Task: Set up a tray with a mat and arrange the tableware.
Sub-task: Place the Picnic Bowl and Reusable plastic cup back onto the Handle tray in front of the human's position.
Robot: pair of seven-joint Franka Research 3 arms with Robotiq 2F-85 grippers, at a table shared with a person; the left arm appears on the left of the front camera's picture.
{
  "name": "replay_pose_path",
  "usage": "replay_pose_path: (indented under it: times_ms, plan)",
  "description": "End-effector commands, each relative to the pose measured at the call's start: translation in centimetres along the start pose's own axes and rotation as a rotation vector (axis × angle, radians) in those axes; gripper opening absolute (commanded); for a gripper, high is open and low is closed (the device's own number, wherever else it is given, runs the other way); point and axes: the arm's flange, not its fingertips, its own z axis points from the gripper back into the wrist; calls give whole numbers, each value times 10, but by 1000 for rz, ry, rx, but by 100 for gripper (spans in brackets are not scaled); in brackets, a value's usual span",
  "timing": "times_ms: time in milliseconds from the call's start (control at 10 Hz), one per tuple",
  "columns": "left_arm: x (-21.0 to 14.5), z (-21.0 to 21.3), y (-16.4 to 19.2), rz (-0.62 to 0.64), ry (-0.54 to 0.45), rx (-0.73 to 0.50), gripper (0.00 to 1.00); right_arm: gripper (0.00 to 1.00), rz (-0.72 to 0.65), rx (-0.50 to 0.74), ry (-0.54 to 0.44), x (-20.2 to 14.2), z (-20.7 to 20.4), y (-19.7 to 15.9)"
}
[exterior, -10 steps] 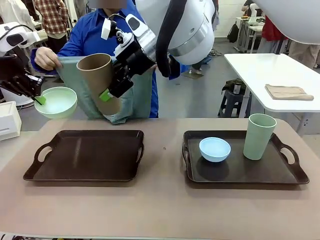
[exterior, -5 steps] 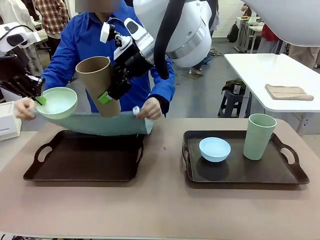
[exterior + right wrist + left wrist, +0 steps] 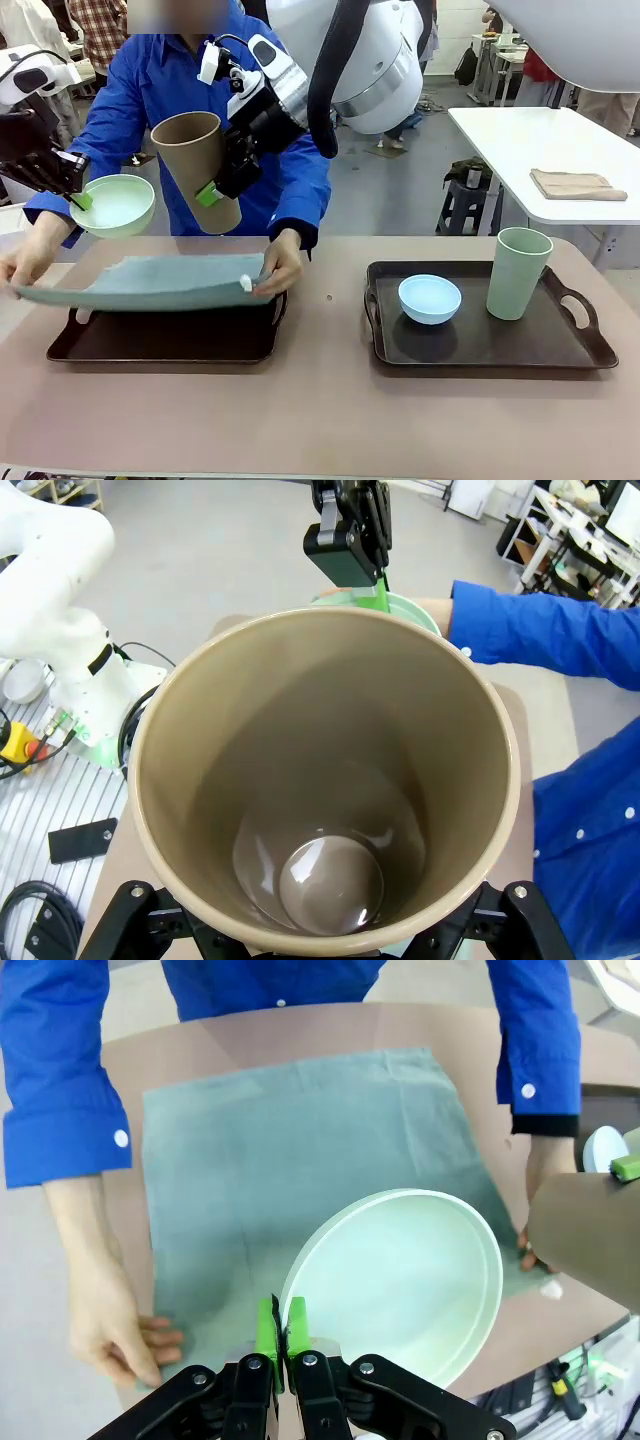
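The left gripper (image 3: 280, 1328) pinches the rim of the pale mint green bowl (image 3: 400, 1290) between its closed fingers, above the mat (image 3: 290, 1150). The right gripper (image 3: 215, 188) clasps the tilted brown cup (image 3: 195, 155) between its fingers.

Bright, even light from overhead. Only soft, faint shadows on the surface (image 3: 320, 420) beneath the right tray (image 3: 480, 364). Small glare spots deep inside the brown cup (image 3: 325, 780). Sharp focus; wide-angle bending toward wrist-view edges.
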Motion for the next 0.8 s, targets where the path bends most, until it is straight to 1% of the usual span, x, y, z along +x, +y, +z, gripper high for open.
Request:
replay_pose_path:
  times_ms: [0, 700]
  plan:
    - [0, 0, 1, -7, -4, -14, 0, 0, 1, 8, 0, 0, 0, 0]
    - [0, 0, 1, -7, -4, -14, 0, 0, 1, 8, 0, 0, 0, 0]
